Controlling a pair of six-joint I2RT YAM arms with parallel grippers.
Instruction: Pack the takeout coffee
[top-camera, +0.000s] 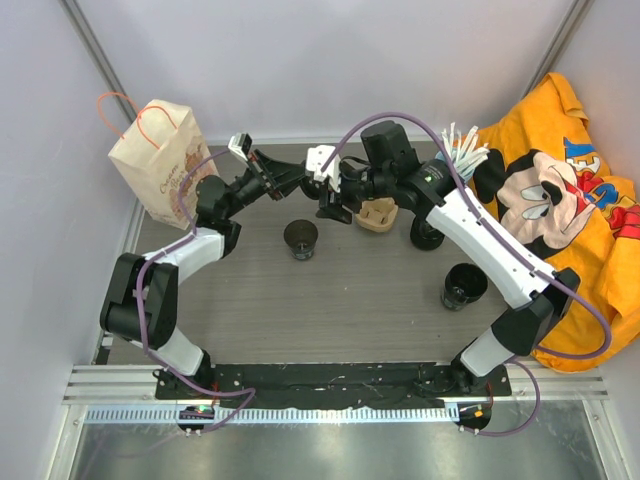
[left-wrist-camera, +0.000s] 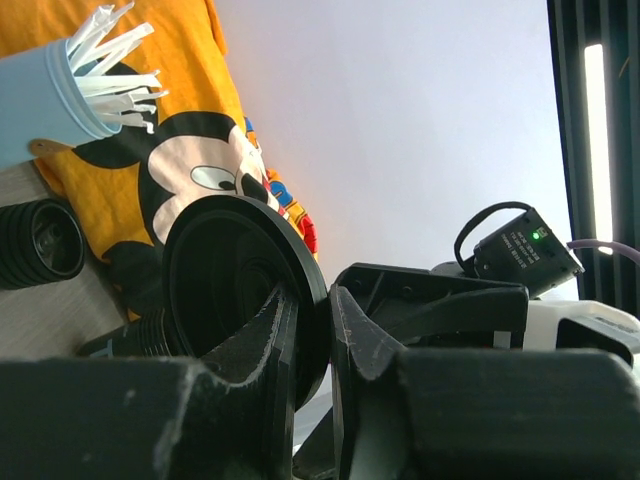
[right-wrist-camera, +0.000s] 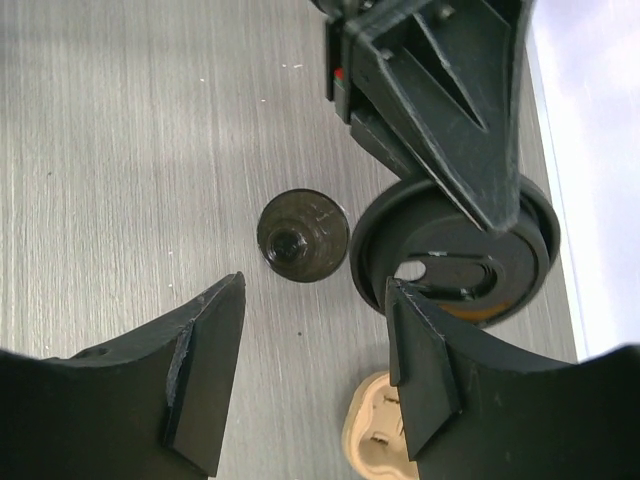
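Note:
The takeout coffee (top-camera: 301, 238) is a small open black cup standing alone on the grey table; in the right wrist view the takeout coffee (right-wrist-camera: 302, 235) lies just beyond the open fingers. My left gripper (top-camera: 297, 181) is shut on the rim of a round black lid (left-wrist-camera: 235, 285), held on edge above the table; the left gripper (left-wrist-camera: 312, 300) pinches it between both pads. My right gripper (top-camera: 333, 208) faces it from the right. The right gripper (right-wrist-camera: 315, 285) stands open, its right finger close beside the lid (right-wrist-camera: 450, 255), holding nothing.
A cardboard carrier (top-camera: 378, 216) sits under the right wrist. A larger black cup (top-camera: 463, 286) stands front right, another black cup (top-camera: 428, 236) is half hidden by the right arm. A paper bag (top-camera: 158, 162) stands back left, a blue straw holder (top-camera: 462, 152) and an orange cloth (top-camera: 560, 215) back right.

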